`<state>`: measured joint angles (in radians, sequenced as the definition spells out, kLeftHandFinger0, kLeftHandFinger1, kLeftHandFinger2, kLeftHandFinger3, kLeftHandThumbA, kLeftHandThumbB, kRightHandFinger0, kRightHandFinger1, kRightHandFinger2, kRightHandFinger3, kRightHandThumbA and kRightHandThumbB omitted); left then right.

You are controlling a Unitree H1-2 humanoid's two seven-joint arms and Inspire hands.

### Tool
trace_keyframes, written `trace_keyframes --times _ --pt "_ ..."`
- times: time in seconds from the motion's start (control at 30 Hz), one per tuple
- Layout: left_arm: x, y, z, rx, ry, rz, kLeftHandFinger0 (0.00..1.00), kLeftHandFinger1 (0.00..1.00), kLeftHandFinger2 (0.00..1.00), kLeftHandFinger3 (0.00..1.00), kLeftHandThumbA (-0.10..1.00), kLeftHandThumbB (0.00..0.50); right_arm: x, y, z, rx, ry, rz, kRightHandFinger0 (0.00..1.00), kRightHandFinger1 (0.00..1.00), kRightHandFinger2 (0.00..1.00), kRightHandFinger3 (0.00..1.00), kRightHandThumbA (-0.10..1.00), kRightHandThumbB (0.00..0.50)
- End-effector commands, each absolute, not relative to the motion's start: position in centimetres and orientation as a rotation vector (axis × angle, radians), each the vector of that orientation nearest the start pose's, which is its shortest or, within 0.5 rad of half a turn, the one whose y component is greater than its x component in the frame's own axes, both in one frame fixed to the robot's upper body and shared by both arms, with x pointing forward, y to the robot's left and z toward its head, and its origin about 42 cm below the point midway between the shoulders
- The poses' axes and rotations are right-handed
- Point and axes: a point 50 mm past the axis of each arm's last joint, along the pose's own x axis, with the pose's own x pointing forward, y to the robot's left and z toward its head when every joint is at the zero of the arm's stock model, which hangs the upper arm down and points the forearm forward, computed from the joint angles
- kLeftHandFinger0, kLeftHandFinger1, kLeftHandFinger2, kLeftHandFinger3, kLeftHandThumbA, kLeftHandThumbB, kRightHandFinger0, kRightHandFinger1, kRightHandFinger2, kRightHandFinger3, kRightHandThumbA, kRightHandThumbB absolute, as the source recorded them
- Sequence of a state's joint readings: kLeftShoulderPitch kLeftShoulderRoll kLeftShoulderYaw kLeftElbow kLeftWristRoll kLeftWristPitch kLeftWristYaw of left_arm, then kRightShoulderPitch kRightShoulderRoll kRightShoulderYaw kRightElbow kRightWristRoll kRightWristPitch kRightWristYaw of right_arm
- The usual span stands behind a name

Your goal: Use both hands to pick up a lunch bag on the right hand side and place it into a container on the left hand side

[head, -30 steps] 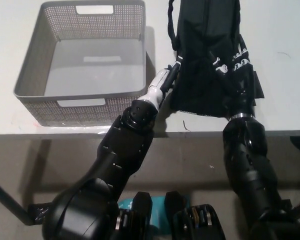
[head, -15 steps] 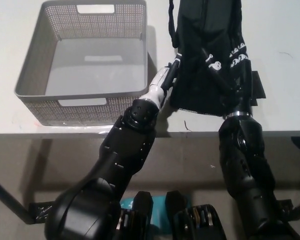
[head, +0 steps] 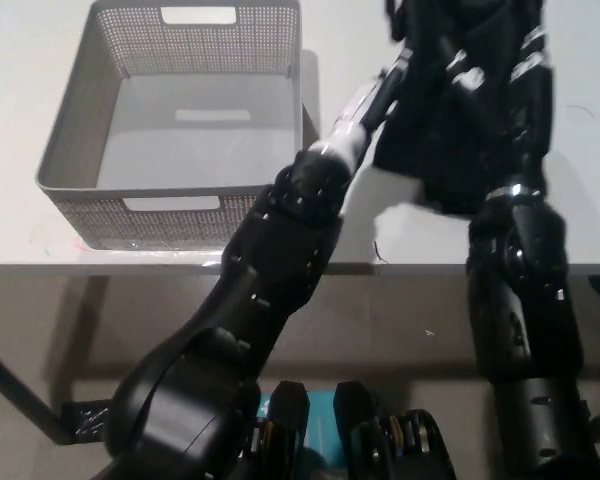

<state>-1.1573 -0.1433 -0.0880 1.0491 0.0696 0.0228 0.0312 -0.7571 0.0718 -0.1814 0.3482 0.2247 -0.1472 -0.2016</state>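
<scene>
Head view, bag: the black lunch bag (head: pixel 460 110) hangs squeezed between both hands, lifted clear of the table (head: pixel 580 200), right of the basket.
Left hand (head: pixel 375 100): pressed against the bag's left side; finger spread hidden, cannot tell.
Right hand (head: pixel 525 90): clamped on the bag's right side.
Container: the grey basket (head: pixel 75 190) sits empty, just beside the left arm.
Risk: soft fabric may slip if the squeeze eases; the sagging bottom may catch the basket's right rim.

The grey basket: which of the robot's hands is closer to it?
Left. The left hand presses the lunch bag's left side, just right of the grey basket; the right hand grips the bag's right side.
</scene>
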Motion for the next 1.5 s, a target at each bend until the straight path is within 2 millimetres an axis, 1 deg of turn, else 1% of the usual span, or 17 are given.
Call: trace_keyframes --times 0.0,0.2,0.27,0.47,0.53,0.57,0.67,0.7,0.73,0.8,0.87,1.03,1.17,1.27,1.37,1.43,1.47 --pt "51.5 -6.8 37.6 0.206 -0.271 -0.563 1.0 1.0 1.0 1.0 1.0 0.391 46.8 -14.8 33.1 0.388 -0.527 -0.068 1.0 1.0 1.0 1.0 1.0 0.127" --pt "50.5 -8.3 39.1 0.193 -0.3 -0.601 1.0 1.0 1.0 1.0 1.0 0.409 45.5 -15.8 34.7 0.366 -0.543 -0.123 1.0 1.0 1.0 1.0 1.0 0.129" --pt "50.2 -8.7 40.1 0.217 -0.338 -0.615 1.0 1.0 1.0 1.0 1.0 0.392 45.0 -16.1 35.5 0.386 -0.57 -0.121 1.0 1.0 1.0 1.0 1.0 0.134" --pt "50.1 -8.3 42.3 0.192 -0.386 -0.596 1.0 1.0 1.0 1.0 1.0 0.41 44.8 -16.0 38.0 0.377 -0.611 -0.072 1.0 1.0 1.0 1.0 1.0 0.128" --pt "50.3 -7.2 43.8 0.121 -0.397 -0.579 1.0 1.0 1.0 1.0 1.0 0.41 45.4 -15.2 39.7 0.344 -0.626 -0.034 1.0 1.0 1.0 1.0 1.0 0.145" --pt "50.4 -6.3 44.7 0.106 -0.409 -0.567 1.0 1.0 1.0 1.0 1.0 0.383 45.7 -14.5 40.6 0.332 -0.615 -0.015 1.0 1.0 1.0 1.0 1.0 0.16" --pt "50.6 -4.5 46.3 0.096 -0.453 -0.534 1.0 1.0 1.0 1.0 1.0 0.34 46.3 -13.2 42.0 0.304 -0.623 0.035 1.0 1.0 1.0 1.0 1.0 0.137" --pt "50.6 -4.1 46.6 0.093 -0.466 -0.525 1.0 1.0 1.0 1.0 1.0 0.375 46.5 -12.9 42.4 0.285 -0.626 0.047 1.0 1.0 1.0 1.0 1.0 0.131" --pt "50.9 -3.0 47.4 0.062 -0.469 -0.51 1.0 1.0 1.0 1.0 1.0 0.353 46.9 -12.1 43.3 0.262 -0.63 0.061 1.0 1.0 1.0 1.0 1.0 0.134" --pt "51.1 -1.3 48.6 0.015 -0.453 -0.484 1.0 1.0 1.0 1.0 1.0 0.388 47.3 -10.8 44.7 0.241 -0.649 0.1 1.0 1.0 1.0 1.0 1.0 0.129" --pt "51.0 0.2 49.7 -0.007 -0.492 -0.457 1.0 1.0 1.0 1.0 1.0 0.357 47.6 -9.6 46.1 0.221 -0.681 0.122 1.0 1.0 1.0 1.0 1.0 0.118" --pt "50.4 3.3 51.8 -0.026 -0.549 -0.4 1.0 1.0 1.0 1.0 1.0 0.356 47.6 -6.4 48.8 0.178 -0.717 0.185 1.0 1.0 1.0 1.0 1.0 0.118" --pt "50.5 5.5 52.3 -0.033 -0.594 -0.382 1.0 1.0 1.0 1.0 1.0 0.316 47.6 -4.4 49.5 0.151 -0.728 0.219 1.0 1.0 1.0 1.0 1.0 0.131" --pt "50.4 6.3 52.0 -0.06 -0.571 -0.377 1.0 1.0 1.0 1.0 1.0 0.354 47.5 -3.5 49.3 0.14 -0.729 0.221 1.0 1.0 1.0 1.0 1.0 0.113" --pt "49.7 9.3 51.6 -0.059 -0.596 -0.32 1.0 1.0 1.0 1.0 1.0 0.331 47.3 -0.8 49.4 0.13 -0.712 0.266 1.0 1.0 1.0 1.0 1.0 0.127" --pt "49.7 10.8 51.3 -0.067 -0.607 -0.311 1.0 1.0 1.0 1.0 1.0 0.343 47.2 0.4 49.3 0.133 -0.704 0.299 1.0 1.0 1.0 1.0 1.0 0.126" --pt "49.4 12.4 50.8 -0.08 -0.612 -0.294 1.0 1.0 1.0 1.0 1.0 0.352 47.0 2.1 48.8 0.11 -0.69 0.315 1.0 1.0 1.0 1.0 1.0 0.135"
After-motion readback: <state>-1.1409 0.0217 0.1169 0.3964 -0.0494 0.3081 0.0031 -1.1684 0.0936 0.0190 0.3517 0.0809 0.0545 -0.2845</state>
